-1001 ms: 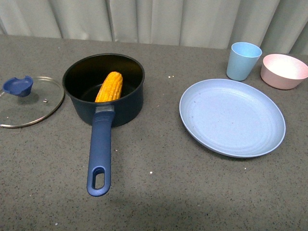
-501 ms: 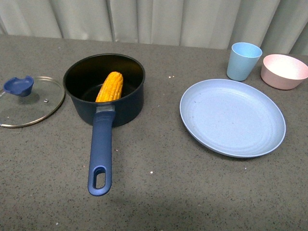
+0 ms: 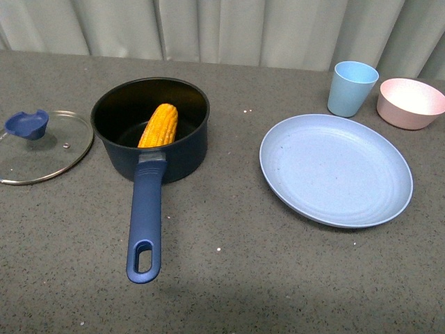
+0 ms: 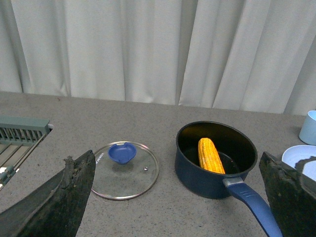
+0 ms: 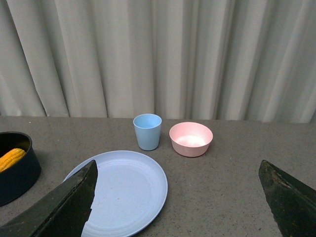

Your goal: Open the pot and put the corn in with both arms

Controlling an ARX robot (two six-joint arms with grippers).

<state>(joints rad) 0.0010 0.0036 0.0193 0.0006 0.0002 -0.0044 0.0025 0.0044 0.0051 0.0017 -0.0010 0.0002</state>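
Front view: pot (image 3: 150, 132) uncovered on the grey table (image 3: 229, 278), corn (image 3: 158, 126) leaning inside, glass lid (image 3: 42, 146) just left; plate (image 3: 336, 169), blue cup (image 3: 352, 88), pink bowl (image 3: 410, 102) to the right. Left wrist view: left gripper (image 4: 177, 195) spread wide, empty, well back from pot. Right wrist view: right gripper (image 5: 177, 197) spread wide, empty, well back from plate.

The pot (image 3: 167, 149) is dark navy blue outside and black inside, with a brighter blue handle; the corn (image 3: 158, 125) in it is yellow-orange with rows of kernels. The lid (image 3: 42, 147) is clear glass with a metallic rim and a blue knob; the plate (image 3: 336, 169) and cup (image 3: 351, 88) are light blue, the bowl (image 3: 410, 103) pale pink. The table (image 3: 278, 278) is speckled grey-brown, the pleated curtain (image 3: 229, 28) off-white, and the fingers (image 4: 59, 197) seen in both wrist views are black.
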